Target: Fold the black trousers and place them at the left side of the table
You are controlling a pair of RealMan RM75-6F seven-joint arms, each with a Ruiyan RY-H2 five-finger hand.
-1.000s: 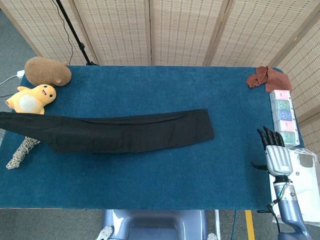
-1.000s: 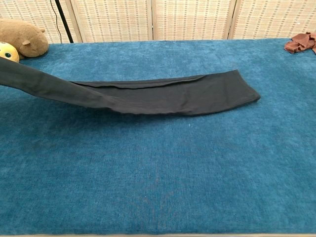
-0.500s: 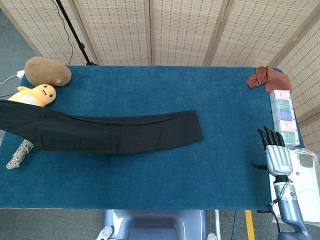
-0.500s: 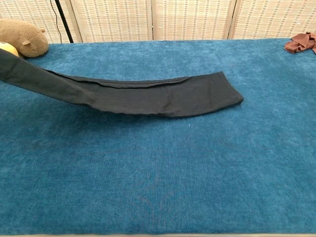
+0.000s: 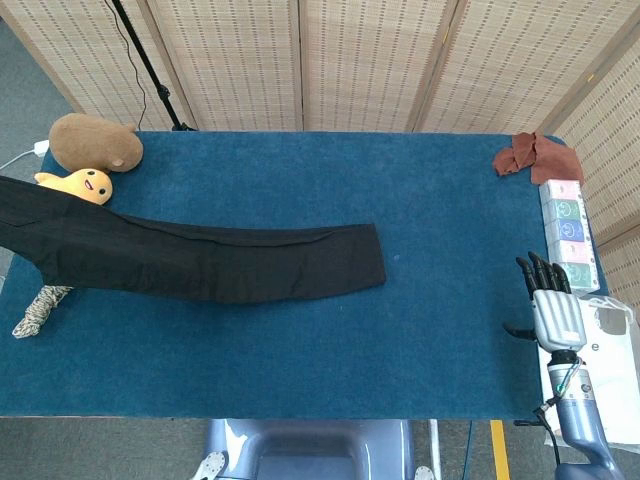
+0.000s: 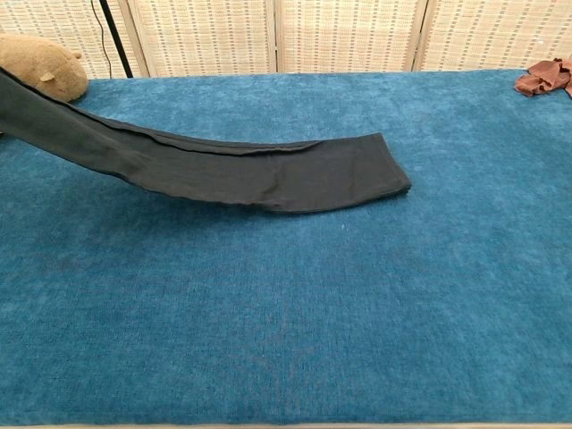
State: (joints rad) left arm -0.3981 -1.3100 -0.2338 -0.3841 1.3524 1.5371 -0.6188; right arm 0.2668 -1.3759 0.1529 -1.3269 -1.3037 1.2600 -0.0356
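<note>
The long black cloth trousers (image 5: pixel 210 262) are lying across the blue tabletop (image 5: pixel 420 330), their nine o'clock end lifting off past the edge. The left hand is out of view. The right hand (image 5: pixel 553 312) is resting empty, fingers apart, at four o'clock. Folding seems under way; next, doubling them over.

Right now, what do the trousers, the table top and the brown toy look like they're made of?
Trousers: thin, matte black woven or knit fabric; it drapes limply and shows a seam line. Table top: blue pile cloth, seemingly velvet or short carpet; the nap shows mottled light and dark patches. Brown toy: plush, probably soft fuzzy fabric over stuffing, judging by its rounded, matte shape.
</note>
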